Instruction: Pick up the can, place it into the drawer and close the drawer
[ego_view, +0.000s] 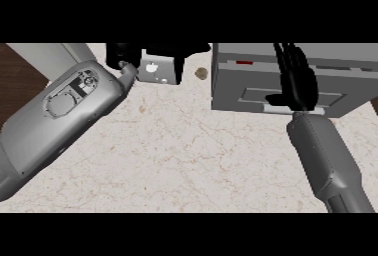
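The left hand (122, 54) curls round the can (159, 70). The right hand (299, 87) lies flat on the drawer (240, 92) front, fingers straight and pressed together. Between can and drawer sits a small brown lump (200, 73).

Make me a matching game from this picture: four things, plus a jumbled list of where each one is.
Things:
1 right hand
2 small brown object
3 left forearm
4 drawer unit

Places:
a at the view's left side
b at the top right
c over the drawer unit
d on the counter, just left of the drawer unit

Pairs: 1-c, 2-d, 3-a, 4-b
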